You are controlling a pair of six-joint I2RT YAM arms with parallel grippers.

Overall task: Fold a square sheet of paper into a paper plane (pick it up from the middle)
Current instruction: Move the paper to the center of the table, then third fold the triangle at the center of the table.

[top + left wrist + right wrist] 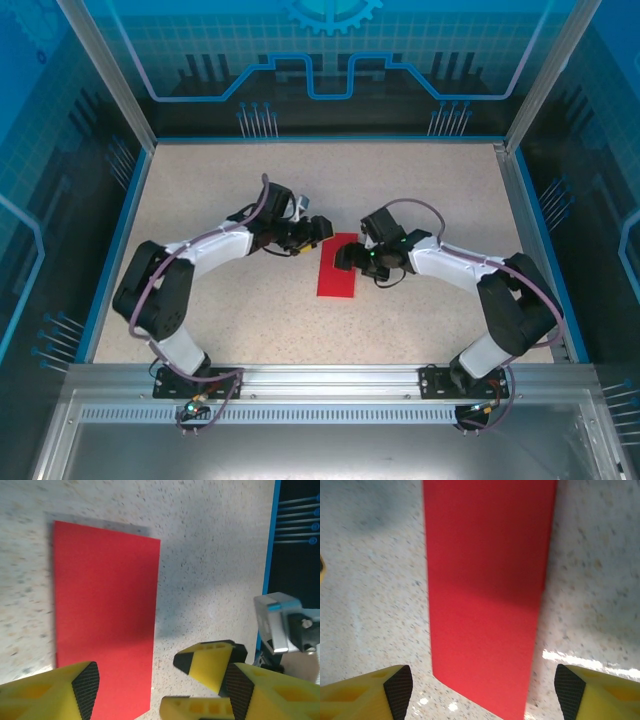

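The red sheet of paper (337,272) lies flat on the speckled table as a long narrow rectangle. My left gripper (318,230) hovers at its far left corner, open; in the left wrist view the left gripper (162,692) has one finger over the paper (105,610) and the other over bare table. The right gripper (350,257) sits over the sheet's far right part. Seen from the right wrist, the right gripper (484,692) stands open, its fingers straddling the full width of the paper (485,590). Nothing is held.
The right gripper's yellow fingers (212,662) show close beside my left gripper, with a clear gap between them. Blue walls (112,230) fence the table on the left, right and back. A metal rail (320,380) carries both arm bases at the near edge.
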